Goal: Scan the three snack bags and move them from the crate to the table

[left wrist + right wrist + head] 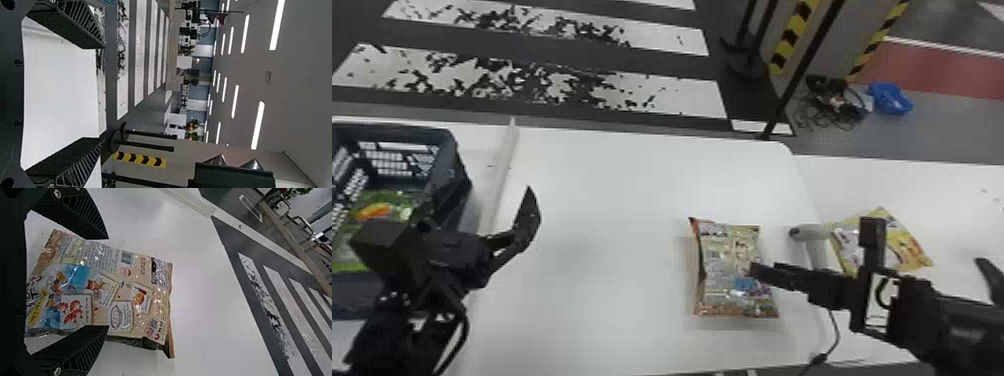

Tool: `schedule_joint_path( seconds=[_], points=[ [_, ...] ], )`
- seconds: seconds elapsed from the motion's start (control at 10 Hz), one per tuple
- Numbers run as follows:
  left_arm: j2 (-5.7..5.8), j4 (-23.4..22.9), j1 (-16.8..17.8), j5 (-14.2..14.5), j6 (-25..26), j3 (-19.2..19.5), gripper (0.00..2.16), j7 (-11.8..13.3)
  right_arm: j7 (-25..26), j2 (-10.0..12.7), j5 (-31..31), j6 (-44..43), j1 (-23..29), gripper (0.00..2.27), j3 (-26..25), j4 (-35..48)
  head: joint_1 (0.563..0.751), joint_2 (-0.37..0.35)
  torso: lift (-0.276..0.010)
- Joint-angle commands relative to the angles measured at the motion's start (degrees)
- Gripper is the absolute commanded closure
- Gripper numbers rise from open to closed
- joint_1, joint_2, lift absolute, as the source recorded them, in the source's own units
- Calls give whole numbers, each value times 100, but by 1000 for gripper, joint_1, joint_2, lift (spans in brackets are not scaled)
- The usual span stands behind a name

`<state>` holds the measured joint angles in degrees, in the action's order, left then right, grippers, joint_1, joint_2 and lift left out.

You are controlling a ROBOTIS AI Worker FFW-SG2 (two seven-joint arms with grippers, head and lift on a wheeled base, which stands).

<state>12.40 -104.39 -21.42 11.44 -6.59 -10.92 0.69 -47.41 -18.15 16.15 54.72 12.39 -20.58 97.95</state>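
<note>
our left claw [104,93] and right claw [107,282] are open. brown bag [722,270] on the surface [602,200], yellow bag [907,242] by the scanner [813,232], green bag [387,200] in the crate [451,165]. a finger pressing down could crumple brown.

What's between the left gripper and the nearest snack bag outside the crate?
Bare table, from the left gripper to that snack bag; head view shows it.

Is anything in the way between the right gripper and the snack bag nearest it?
Nothing visible is: the open right gripper faces the snack bag directly. The grey scanner is to the bag's right, not between them.
</note>
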Motion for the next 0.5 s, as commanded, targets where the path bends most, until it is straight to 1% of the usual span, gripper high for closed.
schedule_joint_path(
  seconds=[0.0,0.1,0.4],
  points=[
    [16,6,15,-10,58,-6,26,1,-22,-57,-200,-290,-105,83,98,-311,695,-214,-62],
    [25,15,24,-19,93,-6,26,10,-22,-118,-235,-431,-123,83,151,-452,695,-222,-62],
    [34,24,59,-36,146,-6,26,18,-84,-180,-473,-747,-325,97,494,-944,695,-234,-62]
  ],
)
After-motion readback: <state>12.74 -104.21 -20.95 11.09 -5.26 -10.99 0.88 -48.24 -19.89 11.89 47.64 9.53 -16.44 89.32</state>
